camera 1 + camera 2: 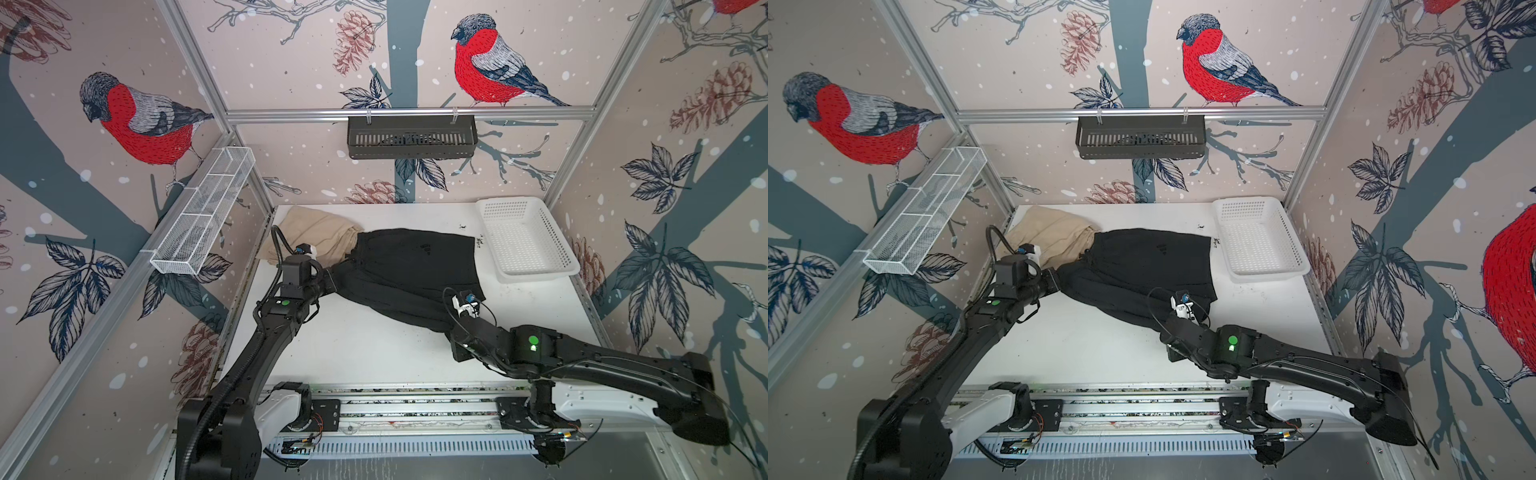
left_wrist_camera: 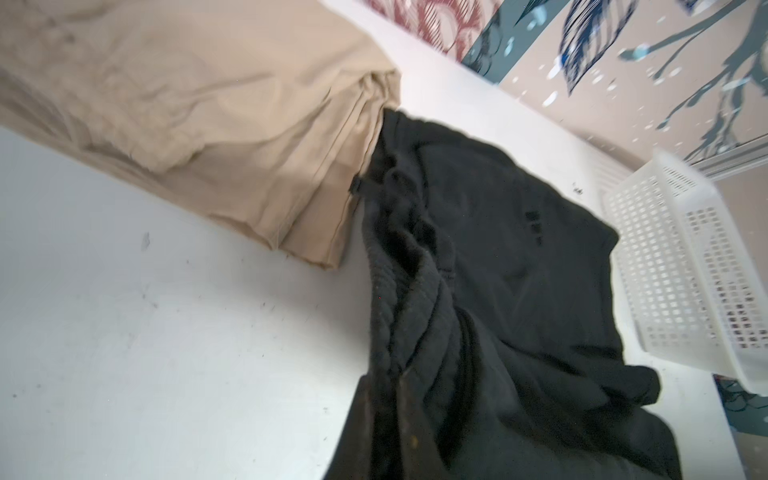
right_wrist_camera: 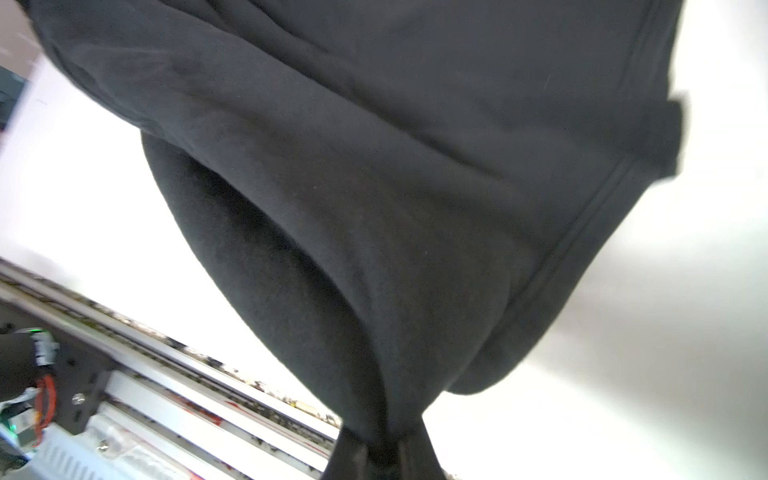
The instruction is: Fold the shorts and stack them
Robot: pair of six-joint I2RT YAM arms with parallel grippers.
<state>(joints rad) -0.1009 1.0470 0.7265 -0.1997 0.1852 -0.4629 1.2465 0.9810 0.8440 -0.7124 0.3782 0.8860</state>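
Note:
The black shorts (image 1: 415,262) (image 1: 1142,266) lie spread across the middle of the white table, stretched between my two grippers. My left gripper (image 1: 334,279) (image 1: 1059,283) is shut on their bunched left end; in the left wrist view the cloth (image 2: 498,249) runs straight into the gripper (image 2: 382,449). My right gripper (image 1: 446,324) (image 1: 1167,328) (image 3: 382,453) is shut on the near right part, and the black cloth (image 3: 374,166) hangs from it just above the table. The beige shorts (image 1: 316,232) (image 1: 1050,232) (image 2: 187,104) lie folded at the back left, touching the black pair.
A white perforated basket (image 1: 540,276) (image 1: 1266,276) (image 2: 665,249) stands at the back right, close to the black shorts' right edge. Bare white table (image 1: 374,353) stretches in front of the cloth to the arm rail (image 1: 415,407). Walls close in on both sides.

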